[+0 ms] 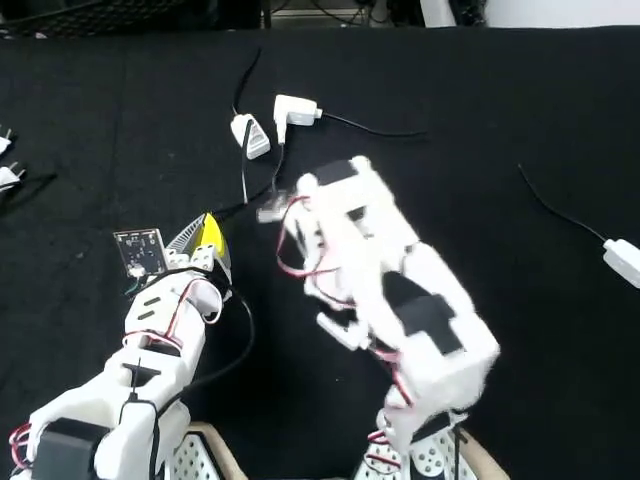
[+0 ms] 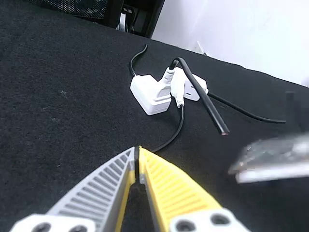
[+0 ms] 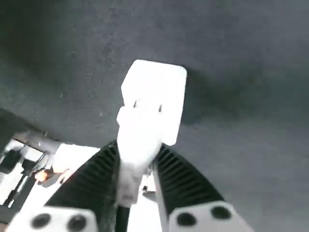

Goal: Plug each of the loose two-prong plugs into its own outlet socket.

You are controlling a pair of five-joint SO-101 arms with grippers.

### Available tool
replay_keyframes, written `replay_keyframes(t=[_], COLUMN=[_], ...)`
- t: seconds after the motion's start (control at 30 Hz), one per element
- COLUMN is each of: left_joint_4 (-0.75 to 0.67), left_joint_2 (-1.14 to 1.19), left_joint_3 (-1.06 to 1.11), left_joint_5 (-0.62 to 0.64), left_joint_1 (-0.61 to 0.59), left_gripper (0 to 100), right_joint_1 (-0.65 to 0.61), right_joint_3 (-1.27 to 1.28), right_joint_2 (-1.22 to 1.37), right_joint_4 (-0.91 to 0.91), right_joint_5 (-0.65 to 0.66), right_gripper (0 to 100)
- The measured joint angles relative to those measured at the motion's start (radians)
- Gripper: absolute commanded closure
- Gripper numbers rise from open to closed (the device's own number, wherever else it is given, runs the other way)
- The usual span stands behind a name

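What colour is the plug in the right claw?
White. The plug in the right claw shows best in the right wrist view.

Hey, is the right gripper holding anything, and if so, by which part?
Yes: the right gripper pinches a white plug by the rear of its body.

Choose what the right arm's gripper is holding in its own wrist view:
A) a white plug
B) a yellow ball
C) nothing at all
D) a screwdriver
A: the right gripper is closed on a white plug, with one ribbed dark finger on each side of it. The plug points at a white outlet socket with two slots.
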Motion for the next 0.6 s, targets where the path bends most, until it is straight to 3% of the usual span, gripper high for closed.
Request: replay_keyframes(t=[0.1, 0.43, 0.6], left_joint_4=[0.000, 0.000, 0.000], left_joint_2=[0.000, 0.000, 0.000], left_joint_3=[0.000, 0.000, 0.000], left_joint_5=[0.002, 0.002, 0.000], left_joint_1=[0.000, 0.000, 0.000], left_gripper=[97, 97, 97], right_joint_1=[-0.055, -0.068, -0.069], right_joint_3=[-0.020, -0.097, -0.100], right_joint_2=[0.029, 0.080, 0.080], right_joint_4=[0.000, 0.055, 0.055], right_joint_5=[-0.035, -0.051, -0.051], right_gripper=[98.7, 98.0, 82.6])
